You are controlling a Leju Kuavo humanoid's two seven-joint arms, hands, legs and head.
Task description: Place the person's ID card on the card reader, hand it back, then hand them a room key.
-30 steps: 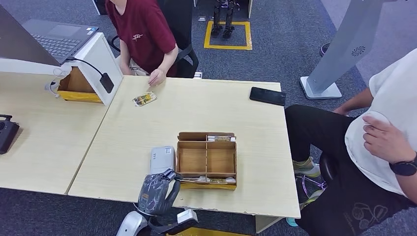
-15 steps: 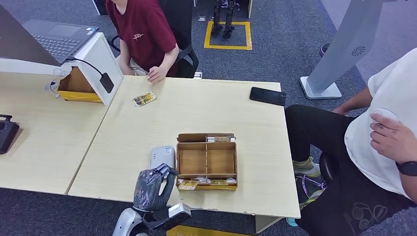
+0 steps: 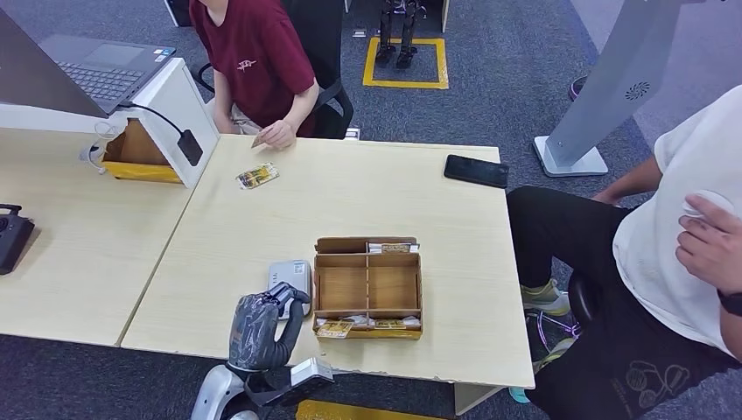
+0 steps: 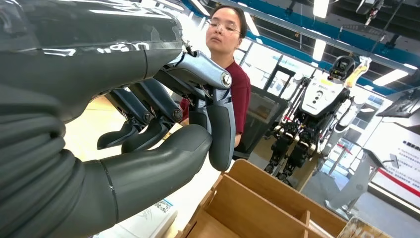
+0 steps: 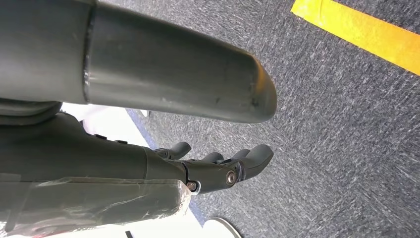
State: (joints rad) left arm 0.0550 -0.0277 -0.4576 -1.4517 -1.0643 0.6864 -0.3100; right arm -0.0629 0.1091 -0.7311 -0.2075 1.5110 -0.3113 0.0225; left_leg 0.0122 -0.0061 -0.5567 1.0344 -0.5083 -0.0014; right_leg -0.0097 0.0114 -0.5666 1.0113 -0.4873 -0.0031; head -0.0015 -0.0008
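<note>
While hovering at the near edge, left hand (image 3: 260, 330) empty, fingers (image 4: 218, 129) curled shut. Risks knocking the card reader (image 3: 290, 278) or wooden box (image 3: 368, 286) when reaching for the far ID card (image 3: 257, 177). Right hand (image 5: 218, 166) hanging over carpet, fingers loosely apart.

phone (image 3: 476, 171) far table edge | laptop (image 3: 107, 68) far left | controller (image 3: 13, 235) left edge

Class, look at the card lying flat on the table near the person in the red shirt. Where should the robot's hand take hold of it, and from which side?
Probably by its long edges, pinched from above. The card lies flat and slightly askew on the table, so no face is free to grasp; only its thin rim offers a hold. The left hand, empty beside the card reader, is nearest, coming from the robot's side, away from the person's hand.
</note>
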